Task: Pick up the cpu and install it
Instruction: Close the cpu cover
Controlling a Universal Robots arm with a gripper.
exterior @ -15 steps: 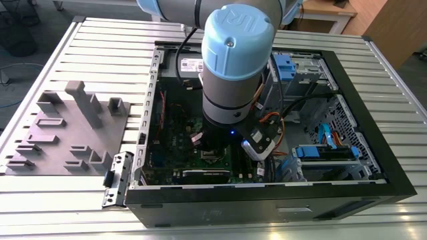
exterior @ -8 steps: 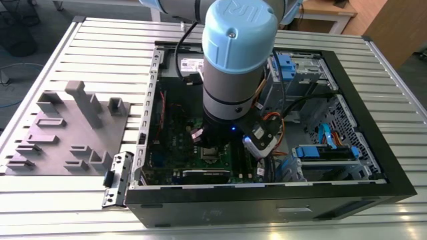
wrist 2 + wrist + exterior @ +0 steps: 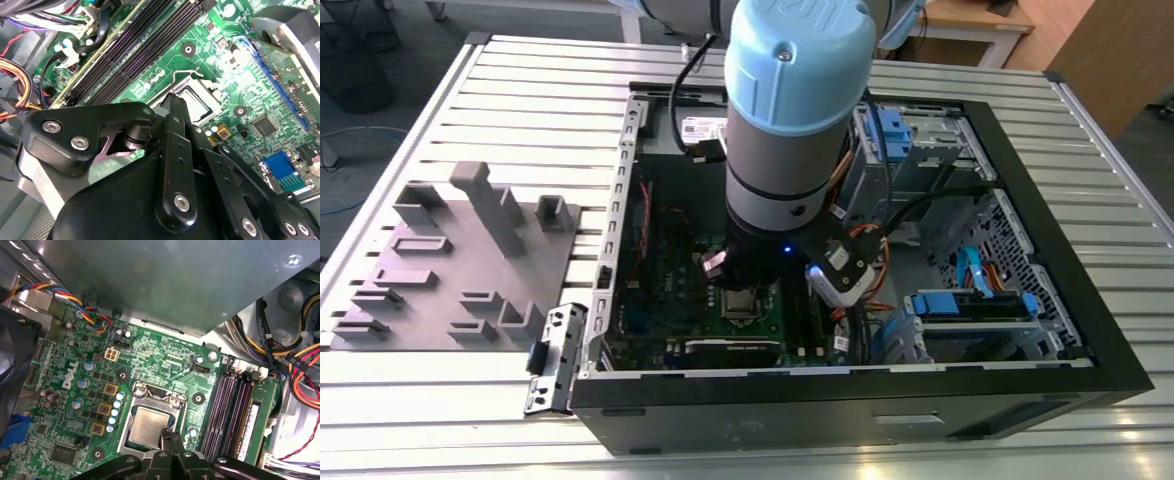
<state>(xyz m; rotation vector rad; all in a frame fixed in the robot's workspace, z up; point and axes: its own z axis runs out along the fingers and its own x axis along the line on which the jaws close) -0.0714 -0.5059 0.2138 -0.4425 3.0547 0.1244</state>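
One cpu (image 3: 149, 426) sits in the socket (image 3: 123, 434) of the motherboard (image 3: 160, 360).

Cpu (image 3: 149, 426): dull silvery metal top, faintly brushed. Socket frame (image 3: 156, 390): bright polished metal. Motherboard (image 3: 165, 360): green, glossy lacquer. Claw (image 3: 169, 436): matt black, shiny screw heads. Case (image 3: 854, 400): matt black painted metal. Tray (image 3: 400, 290), 9 o'clock of case in exterior view: grey matt plastic. Worktop (image 3: 440, 400): ribbed aluminium, satin sheen. Arm cap (image 3: 794, 60): smooth pale-blue plastic, semi-gloss.
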